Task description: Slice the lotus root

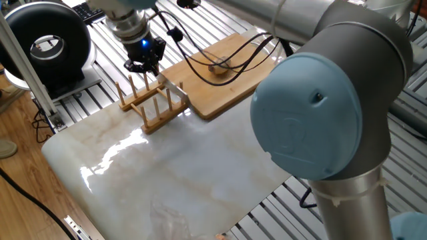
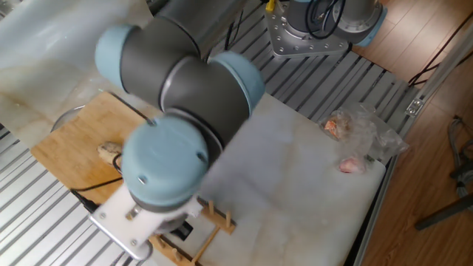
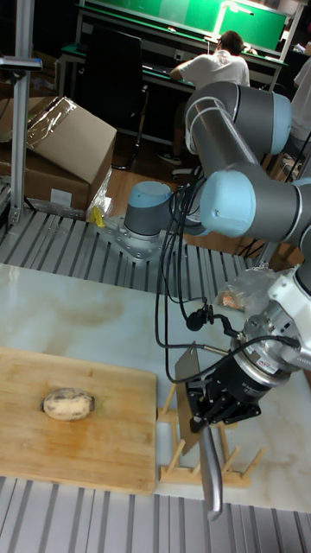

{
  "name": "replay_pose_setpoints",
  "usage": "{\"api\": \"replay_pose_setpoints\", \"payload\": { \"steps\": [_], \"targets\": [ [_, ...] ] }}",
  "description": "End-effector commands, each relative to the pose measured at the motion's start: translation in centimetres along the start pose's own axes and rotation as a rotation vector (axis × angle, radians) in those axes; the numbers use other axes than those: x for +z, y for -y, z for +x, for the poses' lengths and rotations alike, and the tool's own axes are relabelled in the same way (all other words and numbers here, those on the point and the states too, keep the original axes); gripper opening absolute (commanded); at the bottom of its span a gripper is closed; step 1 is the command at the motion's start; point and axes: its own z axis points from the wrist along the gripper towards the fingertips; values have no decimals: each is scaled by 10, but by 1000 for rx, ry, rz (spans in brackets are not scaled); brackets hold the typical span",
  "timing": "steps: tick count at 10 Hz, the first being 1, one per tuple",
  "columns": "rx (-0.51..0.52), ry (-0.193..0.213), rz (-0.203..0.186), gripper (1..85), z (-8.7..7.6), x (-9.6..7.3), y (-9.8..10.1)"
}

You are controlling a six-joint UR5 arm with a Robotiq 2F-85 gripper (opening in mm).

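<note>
lotus root [image 3: 68,403] lies lengthwise on the bamboo board [image 3: 104,449], well apart from our gripper [image 3: 218,413] at the wooden rack [image 3: 186,454], jaws clamped on the knife [image 3: 210,471].

Wooden rack [image 1: 152,101] beside bamboo board [image 1: 220,83]

Marble slab [image 1: 167,167] sat on a slatted aluminium frame [image 1: 100,40], wood floor [image 2: 436,111] beside it. Behind the slab: cardboard box [image 3: 60,143], black chair [image 3: 112,78], long bench with green top [image 3: 173,22], seated person in white shirt [image 3: 212,65].
</note>
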Motion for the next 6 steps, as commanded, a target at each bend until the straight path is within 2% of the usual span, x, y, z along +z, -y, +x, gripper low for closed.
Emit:
{"api": "replay_pose_setpoints", "payload": {
  "steps": [1,2,4,6],
  "targets": [
    [-36,-6,-60,13,8,-29,8],
    [-47,-11,-70,13,12,-39,14],
    [-51,-34,-121,13,23,-62,21],
    [-70,-25,-141,13,29,-77,34]
  ]
}}
